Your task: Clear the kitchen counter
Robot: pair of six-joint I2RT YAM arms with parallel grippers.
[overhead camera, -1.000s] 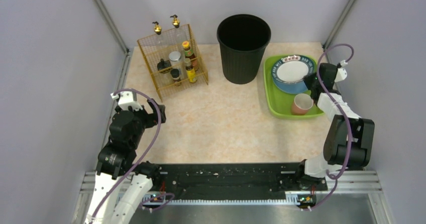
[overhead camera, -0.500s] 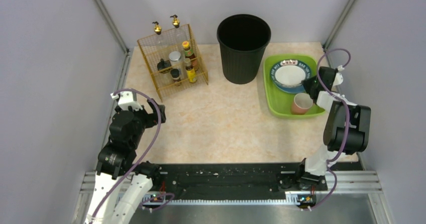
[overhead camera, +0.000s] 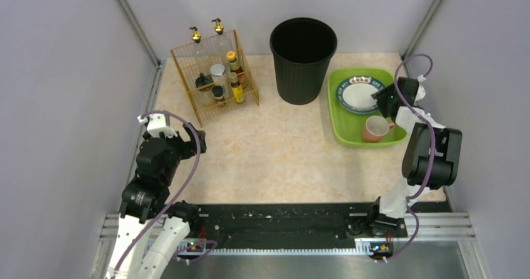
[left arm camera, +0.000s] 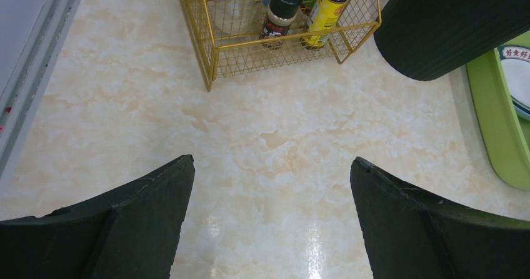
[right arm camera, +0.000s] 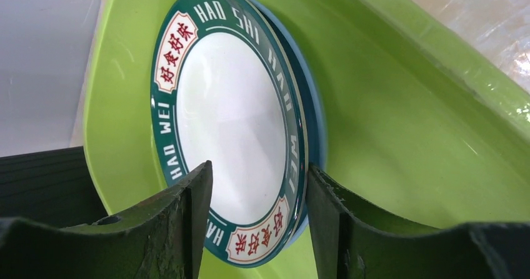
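Note:
The kitchen counter point(overhead camera: 281, 154) is a beige marbled top. On its right side a lime-green tray point(overhead camera: 339, 124) holds a white plate with a green lettered rim point(overhead camera: 357, 96), lying on a blue plate point(right arm camera: 315, 122), and a pink cup point(overhead camera: 375, 129). My right gripper point(overhead camera: 382, 101) is at the plate's right edge. In the right wrist view its fingers point(right arm camera: 258, 166) stand open, one on each side of the plate's rim point(right arm camera: 231, 122), with a gap showing. My left gripper point(overhead camera: 194, 138) hovers wide open over bare counter point(left arm camera: 272, 160), holding nothing.
A black ribbed bin point(overhead camera: 303, 60) stands at the back centre, just left of the tray. A gold wire rack point(overhead camera: 215, 76) with spice bottles sits at the back left. A black rail strip point(overhead camera: 281, 219) runs along the near edge. Grey walls close in both sides.
My right gripper has opened and let go of the white plate, which has sunk from a raised tilt onto the blue plate in the tray. The left arm has not moved.

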